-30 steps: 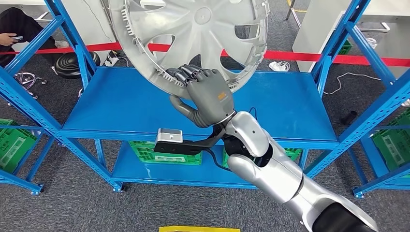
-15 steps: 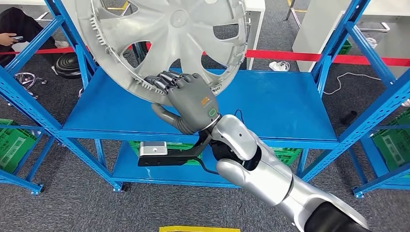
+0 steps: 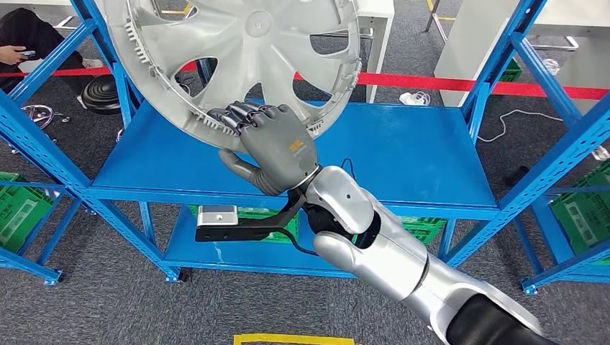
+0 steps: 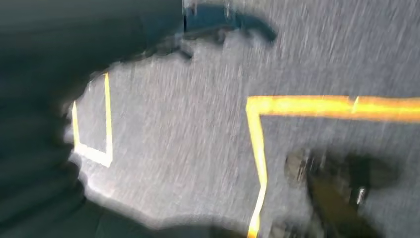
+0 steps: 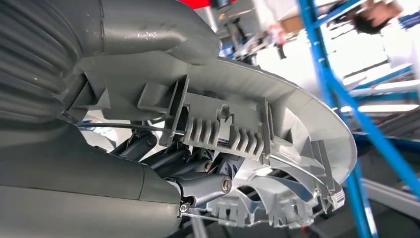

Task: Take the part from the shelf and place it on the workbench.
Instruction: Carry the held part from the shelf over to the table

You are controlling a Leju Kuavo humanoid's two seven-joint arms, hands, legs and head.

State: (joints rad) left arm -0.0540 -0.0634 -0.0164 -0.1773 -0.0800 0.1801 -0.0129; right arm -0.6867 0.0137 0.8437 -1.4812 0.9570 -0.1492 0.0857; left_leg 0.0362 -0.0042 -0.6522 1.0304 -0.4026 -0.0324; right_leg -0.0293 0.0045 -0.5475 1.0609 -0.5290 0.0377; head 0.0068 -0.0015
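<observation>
The part is a large silver wheel cover [image 3: 237, 57], held tilted in the air above the blue shelf board [image 3: 403, 154]. My right hand [image 3: 272, 147] grips its lower rim, fingers curled over the ribbed edge and the thumb underneath. In the right wrist view the rim [image 5: 277, 114] with its grey ribs passes between the thumb and the dark fingers [image 5: 198, 186]. The left wrist view is blurred and looks down at grey carpet.
Blue shelf uprights stand at the left [image 3: 36, 154] and right [image 3: 554, 154]. Green crates [image 3: 252, 215] sit on the lower shelf. A red barrier tape [image 3: 460, 85] runs behind. A person [image 3: 18, 43] sits at the far left. Yellow floor tape [image 3: 291, 338] lies below.
My right hand has carried the wheel cover to the left and slightly up, away from the middle of the shelf. The grip on the rim is unchanged.
</observation>
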